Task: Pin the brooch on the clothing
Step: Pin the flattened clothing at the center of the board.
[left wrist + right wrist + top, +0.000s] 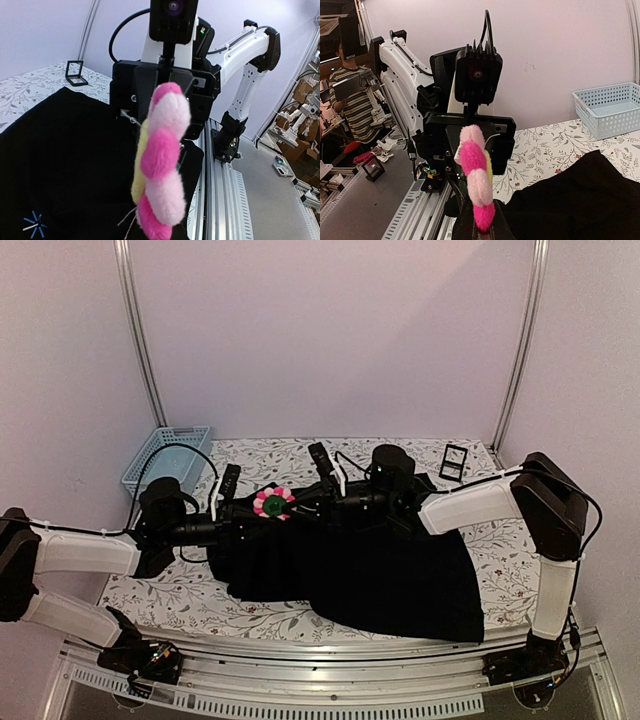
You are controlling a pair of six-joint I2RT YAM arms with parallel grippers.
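The brooch (272,503), a fluffy flower with pink petals and a green centre, hangs edge-on between my two grippers above the clothing (380,580), a black shirt spread on the table. My left gripper (252,508) is shut at the brooch's left side; in its own view the brooch (162,165) fills the middle and hides the fingers. My right gripper (485,232) is shut on the lowest petal of the brooch (476,175). The shirt (60,160) lies below, its blue star emblem (34,226) at the lower left.
A light-blue basket (165,458) stands at the back left of the floral tablecloth. A small black stand (453,461) sits at the back right. A metal rail (330,660) runs along the near edge. A person (350,100) sits beyond the table.
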